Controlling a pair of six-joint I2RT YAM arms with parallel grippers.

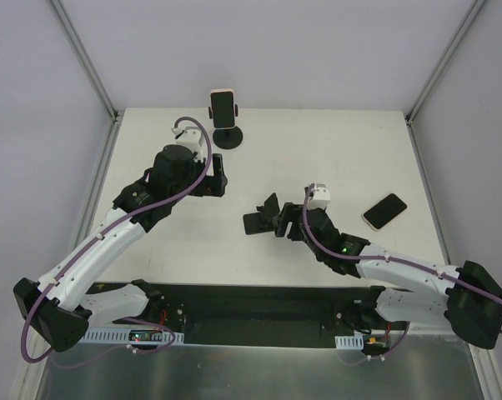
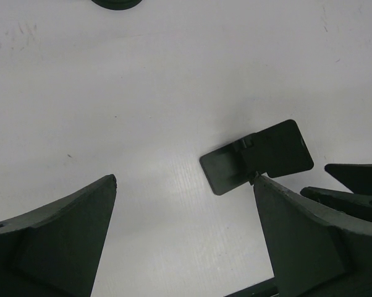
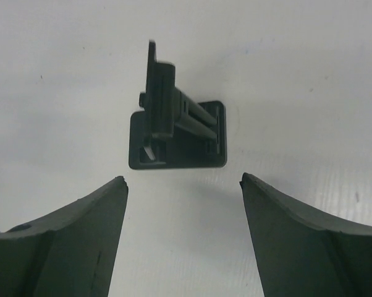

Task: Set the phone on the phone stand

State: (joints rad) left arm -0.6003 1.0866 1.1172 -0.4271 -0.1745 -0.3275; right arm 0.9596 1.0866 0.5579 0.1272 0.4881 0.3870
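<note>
While both arms' jaws gape wide, holding nothing, the right pair faces the folding stand [image 3: 177, 133].

A folding stand [image 1: 260, 218] is set near the middle of the counter [image 1: 334, 150], with a phone [image 1: 384, 211] laid flat well to its right. At the far edge, a second phone [image 1: 223, 105] is carried on a round-based stand [image 1: 228, 136]. The right pincer [image 3: 183, 179] is placed just right of the folding stand, and the left pincer [image 2: 185, 179] between the two stands.
</note>
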